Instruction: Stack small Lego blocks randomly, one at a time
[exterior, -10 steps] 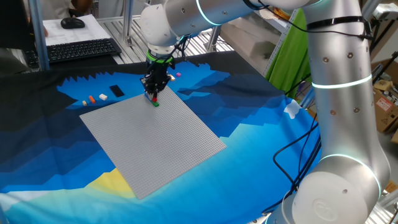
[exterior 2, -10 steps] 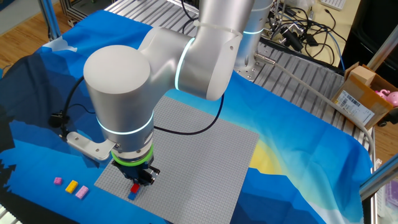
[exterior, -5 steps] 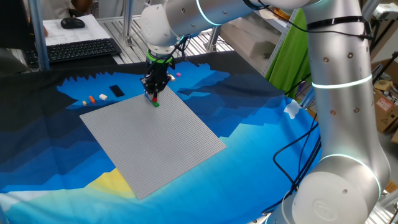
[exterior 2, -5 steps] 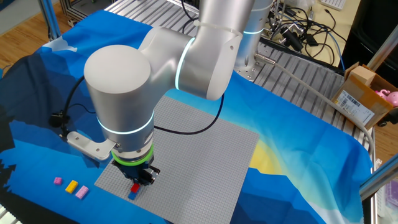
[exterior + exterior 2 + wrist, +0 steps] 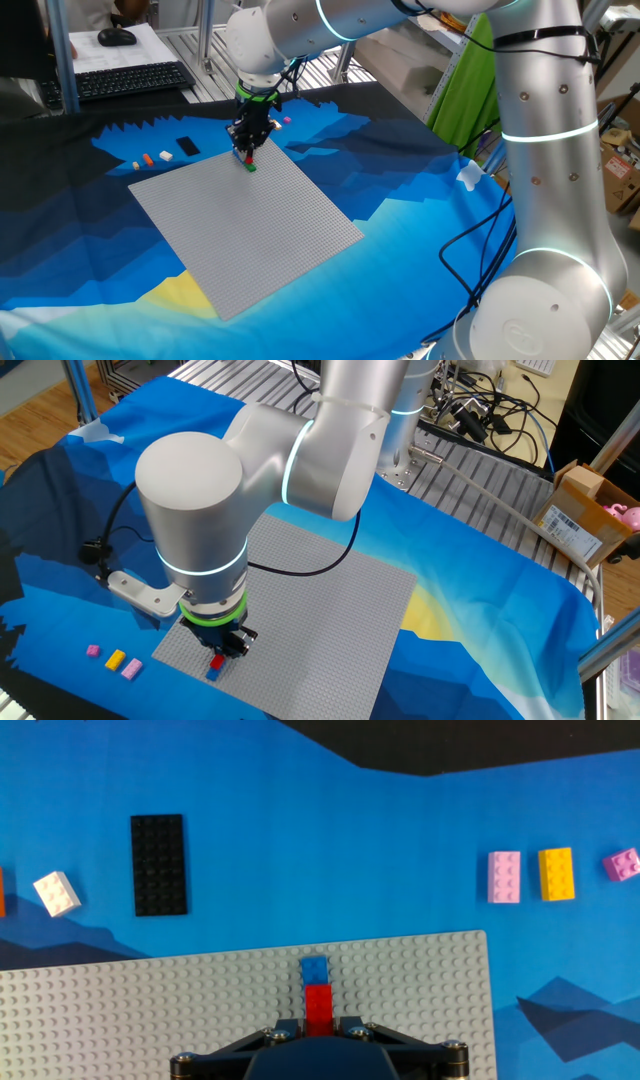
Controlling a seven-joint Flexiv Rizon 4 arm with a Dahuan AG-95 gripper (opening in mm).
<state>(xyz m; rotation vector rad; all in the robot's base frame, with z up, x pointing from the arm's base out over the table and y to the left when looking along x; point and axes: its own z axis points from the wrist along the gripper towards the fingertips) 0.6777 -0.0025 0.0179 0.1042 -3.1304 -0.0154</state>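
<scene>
Two small Lego blocks, a red brick (image 5: 318, 1004) on top of a blue brick (image 5: 315, 968), are seen on the grey baseplate (image 5: 120, 1010) near its far edge, their shared long axis running straight away from the gripper (image 5: 318, 1032). The red brick is pinched between narrowly set fingers, pointed down. Pink (image 5: 504, 877), yellow (image 5: 556, 874) and white (image 5: 57, 893) bricks lie loose on the blue cloth (image 5: 320, 840) beyond the baseplate.

A table draped in a blue patterned cloth (image 5: 420, 215) carries everything. Flat on the cloth lies a large grey studded baseplate (image 5: 150, 1010). Beyond its edge, on the cloth itself, sit a black flat plate (image 5: 158, 864), a white brick (image 5: 56, 893) (tilted), and to the other side 3 bricks: pale pink (image 5: 504, 877), yellow (image 5: 556, 874), magenta (image 5: 622, 864).
</scene>
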